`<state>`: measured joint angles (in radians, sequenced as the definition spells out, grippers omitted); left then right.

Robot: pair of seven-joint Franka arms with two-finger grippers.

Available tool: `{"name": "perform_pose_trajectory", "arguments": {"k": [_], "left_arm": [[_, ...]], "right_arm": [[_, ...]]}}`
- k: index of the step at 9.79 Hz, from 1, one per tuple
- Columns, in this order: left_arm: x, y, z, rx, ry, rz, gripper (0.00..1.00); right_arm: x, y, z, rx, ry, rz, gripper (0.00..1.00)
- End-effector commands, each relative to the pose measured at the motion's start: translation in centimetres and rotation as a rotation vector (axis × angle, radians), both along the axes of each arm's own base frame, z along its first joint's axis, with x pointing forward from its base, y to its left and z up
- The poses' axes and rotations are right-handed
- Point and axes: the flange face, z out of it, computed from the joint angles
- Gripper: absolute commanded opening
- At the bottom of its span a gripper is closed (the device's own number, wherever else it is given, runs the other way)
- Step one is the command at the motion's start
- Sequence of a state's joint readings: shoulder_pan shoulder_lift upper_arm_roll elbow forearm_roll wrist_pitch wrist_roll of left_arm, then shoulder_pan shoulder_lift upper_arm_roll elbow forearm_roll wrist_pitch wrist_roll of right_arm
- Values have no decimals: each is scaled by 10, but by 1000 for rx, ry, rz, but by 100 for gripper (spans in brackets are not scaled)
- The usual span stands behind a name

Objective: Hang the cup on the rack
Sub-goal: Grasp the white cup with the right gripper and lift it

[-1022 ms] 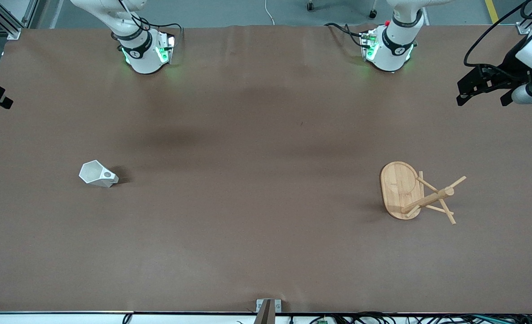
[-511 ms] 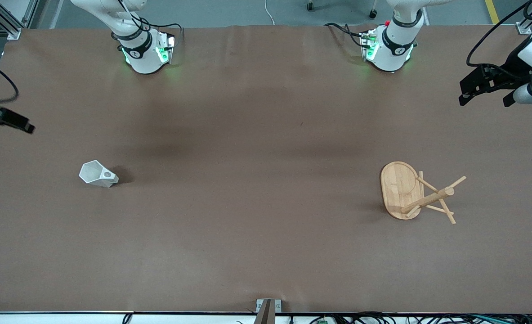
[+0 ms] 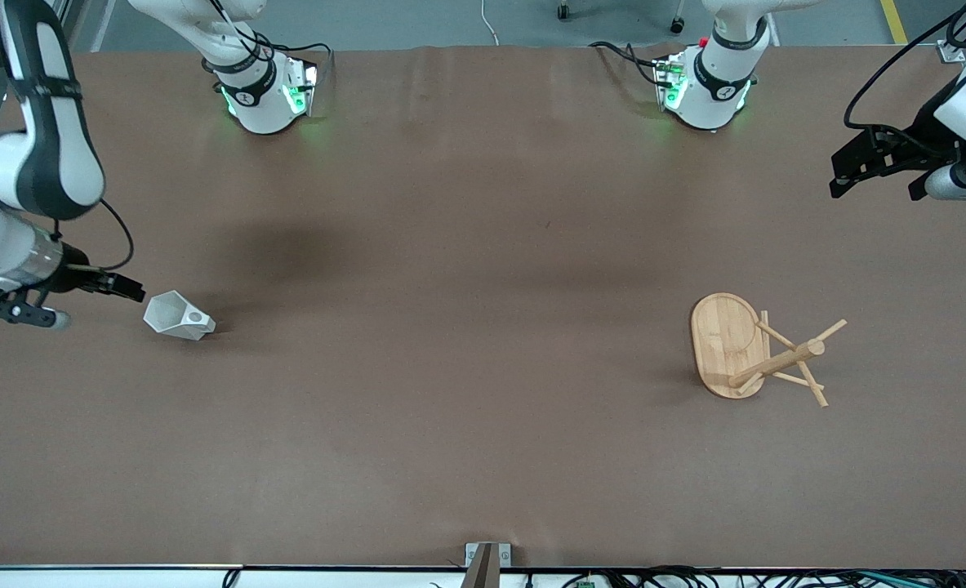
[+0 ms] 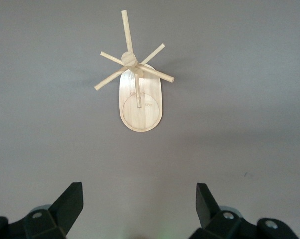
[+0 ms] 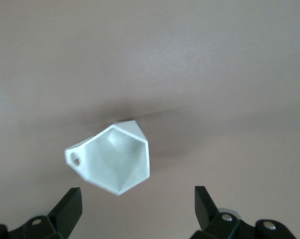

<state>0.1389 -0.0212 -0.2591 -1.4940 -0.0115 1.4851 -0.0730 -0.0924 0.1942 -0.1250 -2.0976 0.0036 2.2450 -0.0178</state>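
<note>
Even, diffuse overhead light, no glare on matte brown table (image 3: pixel 483 425). Soft broad shadows smudge tabletop below robot bases. Cup (image 3: pixel 176 316) casts short dark shadow toward left arm's end; rack (image 3: pixel 756 349) throws faint one toward right arm's end. Green status lights glow at both bases. Wrist views slightly muted, greyer; cup's interior mildly overexposed.

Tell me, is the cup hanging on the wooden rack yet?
Not yet. Nothing is done: the cup sits on the table at the right arm's end, and the rack stands bare at the left arm's end. Right now the right gripper, open, is coming down toward the cup. The left gripper waits, open. Grabbing, carrying and hanging are all left.
</note>
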Motion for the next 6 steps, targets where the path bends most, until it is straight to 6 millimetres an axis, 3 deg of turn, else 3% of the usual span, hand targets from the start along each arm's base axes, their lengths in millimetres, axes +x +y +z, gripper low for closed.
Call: {"name": "perform_pose_trajectory", "arguments": {"k": [1, 2, 4, 6], "left_arm": [[3, 2, -12, 20, 33, -14, 100], [3, 2, -12, 20, 31, -12, 100], [3, 2, -12, 20, 33, -11, 100], [2, 1, -10, 19, 30, -13, 100]], "right_arm": [[-9, -1, -59, -5, -34, 14, 100], [-13, 0, -78, -14, -48, 21, 100], [-13, 0, -86, -13, -39, 22, 100], [-14, 2, -88, -11, -30, 27, 90]]}}
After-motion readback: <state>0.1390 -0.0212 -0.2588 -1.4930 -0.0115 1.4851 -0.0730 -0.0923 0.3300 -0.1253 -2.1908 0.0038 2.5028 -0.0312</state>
